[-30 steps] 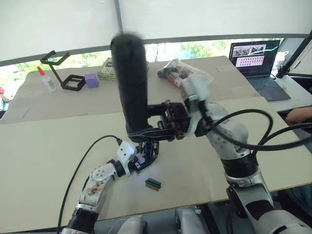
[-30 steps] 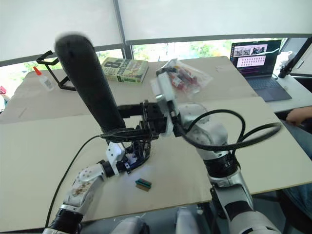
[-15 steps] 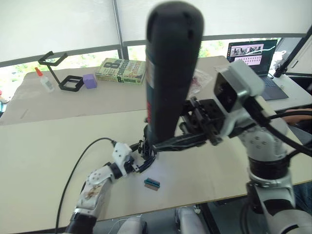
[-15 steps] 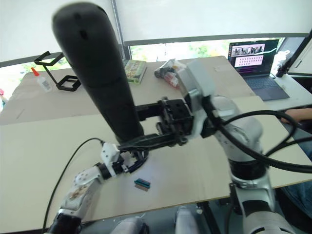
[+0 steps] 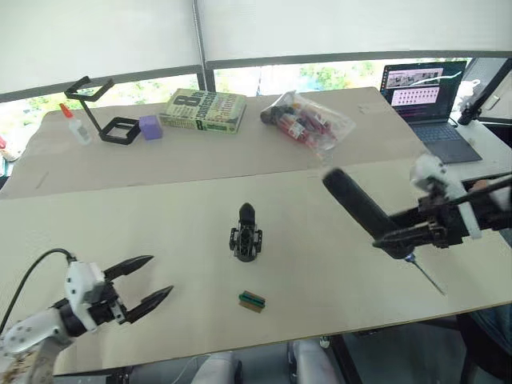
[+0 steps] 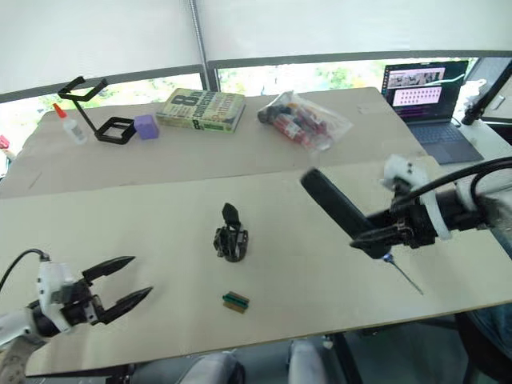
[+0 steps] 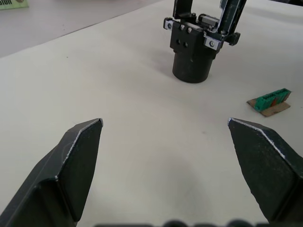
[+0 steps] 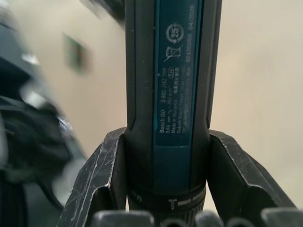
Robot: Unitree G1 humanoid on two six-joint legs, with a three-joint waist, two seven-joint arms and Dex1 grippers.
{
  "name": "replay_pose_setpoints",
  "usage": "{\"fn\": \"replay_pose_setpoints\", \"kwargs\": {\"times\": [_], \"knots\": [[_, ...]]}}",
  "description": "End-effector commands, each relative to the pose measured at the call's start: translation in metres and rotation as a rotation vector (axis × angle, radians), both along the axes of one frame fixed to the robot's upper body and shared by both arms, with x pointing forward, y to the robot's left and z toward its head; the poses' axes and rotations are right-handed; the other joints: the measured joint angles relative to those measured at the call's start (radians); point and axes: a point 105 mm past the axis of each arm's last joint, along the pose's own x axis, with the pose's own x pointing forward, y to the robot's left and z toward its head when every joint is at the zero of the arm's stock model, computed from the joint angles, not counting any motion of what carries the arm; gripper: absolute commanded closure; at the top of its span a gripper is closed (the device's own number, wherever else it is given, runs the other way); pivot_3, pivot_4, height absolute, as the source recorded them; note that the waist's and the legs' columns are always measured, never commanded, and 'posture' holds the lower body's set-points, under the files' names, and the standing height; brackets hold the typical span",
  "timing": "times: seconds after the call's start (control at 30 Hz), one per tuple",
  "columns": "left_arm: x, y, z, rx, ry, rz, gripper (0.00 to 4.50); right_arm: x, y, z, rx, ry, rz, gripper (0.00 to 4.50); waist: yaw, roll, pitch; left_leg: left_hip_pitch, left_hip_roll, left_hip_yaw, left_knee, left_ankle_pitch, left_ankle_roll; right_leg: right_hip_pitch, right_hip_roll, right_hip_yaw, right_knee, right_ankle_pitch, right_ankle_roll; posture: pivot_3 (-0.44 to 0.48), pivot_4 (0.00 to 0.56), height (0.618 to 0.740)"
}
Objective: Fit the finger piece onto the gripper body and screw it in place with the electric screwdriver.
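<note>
Black gripper body [image 5: 246,237] upright mid-table, 2 fingers up; electric screwdriver [image 5: 362,211] tilted, bit downward

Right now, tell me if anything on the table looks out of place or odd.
Nothing looks spilled or broken. The small black blocky gripper body stands upright mid-table, two pointed fingers up. The small green-and-red block lies loose near it. The right end effector grips the thick black electric screwdriver out at the table's right edge.

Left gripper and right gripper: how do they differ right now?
The left gripper has its jaws spread wide and holds nothing; the right gripper is shut on the electric screwdriver. The left hovers low near the table's front edge, short of the gripper body; the right is off to the other side, bit angled down. Both have black fingers.
</note>
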Motion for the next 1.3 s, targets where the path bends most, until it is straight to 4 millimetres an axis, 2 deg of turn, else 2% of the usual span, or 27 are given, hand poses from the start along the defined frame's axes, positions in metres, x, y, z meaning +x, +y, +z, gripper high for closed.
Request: {"fn": "replay_pose_setpoints", "kwargs": {"times": [0.03,0.17,0.43,0.5,0.57,0.63,0.73,0.8,0.9,0.93,1.03,1.17,1.3], "knots": [[-0.009,0.011,0.008,0.041,-0.001,0.016,0.04,0.022,-0.033,-0.018,-0.181,-0.022,-0.13,2.57,-0.011,0.0,0.001,0.0,0.0,0.001,0.0,0.001,-0.001,0.0,0.001,0.001,0.0,0.0,0.0,0.0,0.15,0.74],[-0.009,0.022,0.005,0.097,-0.003,0.076,0.04,0.037,-0.046,-0.042,-0.236,0.014,-0.206,2.57,-0.012,0.0,0.006,0.0,0.0,0.003,0.0,0.001,-0.003,-0.001,0.002,0.003,0.0,0.0,0.0,0.0,0.15,0.74],[-0.001,0.037,0.007,0.181,-0.045,0.191,0.04,0.048,-0.056,-0.05,-0.31,0.018,-0.214,2.57,-0.007,0.0,0.008,-0.001,0.001,0.002,0.0,0.002,-0.004,-0.002,0.001,0.003,-0.001,0.0,0.0,0.0,0.15,0.74],[-0.001,0.038,0.009,0.184,-0.048,0.199,0.0,0.049,-0.061,-0.05,-0.311,0.011,-0.222,1.52,-0.005,0.0,0.008,-0.001,0.001,0.002,0.0,0.002,-0.004,-0.002,0.001,0.002,-0.002,0.0,0.0,0.0,0.15,0.74],[-0.001,0.041,0.012,0.188,-0.057,0.222,0.0,0.05,-0.066,-0.045,-0.3,-0.011,-0.22,0.82,-0.005,0.0,0.008,-0.002,0.0,0.002,0.0,0.002,-0.004,-0.001,0.001,0.002,-0.004,0.0,0.001,0.0,0.15,0.74],[-0.002,0.049,0.018,0.191,-0.065,0.265,0.0,0.048,-0.072,-0.024,-0.264,-0.072,-0.213,0.1,-0.005,0.0,0.008,-0.002,0.0,0.002,0.0,0.001,-0.004,-0.002,0.0,0.001,-0.005,0.001,0.001,0.0,0.15,0.74],[-0.005,0.058,0.024,0.192,-0.069,0.306,0.0,0.047,-0.076,0.004,-0.218,-0.198,-0.166,0.04,-0.004,0.001,0.009,-0.007,0.0,0.002,0.0,0.001,-0.004,-0.007,0.001,0.001,-0.004,0.001,0.002,0.0,0.15,0.74],[-0.008,0.063,0.025,0.206,-0.067,0.325,0.0,0.043,-0.07,0.02,-0.184,-0.294,-0.081,0.04,-0.005,0.001,0.009,-0.011,0.0,0.003,0.0,0.002,-0.005,-0.012,0.001,0.001,-0.003,0.001,0.001,0.0,0.15,0.74],[-0.012,0.074,0.03,0.244,-0.068,0.346,0.0,0.03,-0.024,0.054,0.068,-0.599,0.222,0.04,-0.009,0.0,0.008,-0.012,0.001,0.003,0.0,0.002,-0.006,-0.013,0.002,0.0,-0.003,0.001,0.001,0.0,0.15,0.74],[-0.013,0.077,0.032,0.255,-0.071,0.349,0.0,0.022,-0.015,0.06,0.131,-0.665,0.291,0.04,-0.012,-0.001,0.008,-0.012,0.002,0.003,-0.001,0.002,-0.006,-0.013,0.003,0.0,-0.003,0.001,0.001,0.0,0.15,0.74],[-0.013,0.081,0.036,0.27,-0.076,0.351,0.0,-0.001,0.004,0.05,0.208,-0.706,0.428,0.04,-0.008,-0.001,0.008,-0.011,0.002,0.004,0.0,0.002,-0.006,-0.012,0.003,0.001,-0.001,0.001,0.001,0.0,0.15,0.74],[-0.012,0.082,0.037,0.278,-0.087,0.353,0.0,-0.019,0.022,0.029,0.266,-0.72,0.556,0.04,-0.003,-0.002,0.008,-0.011,0.001,0.005,0.007,0.0,-0.003,-0.01,0.001,0.002,0.002,0.002,0.002,0.0,0.15,0.74],[-0.01,0.078,0.04,0.273,-0.106,0.344,0.0,-0.018,0.032,0.027,0.331,-0.751,0.553,0.04,-0.005,-0.002,0.009,-0.003,0.001,0.005,0.007,-0.001,-0.001,-0.001,0.001,0.002,0.002,0.002,0.002,0.0,0.15,0.74]]}}
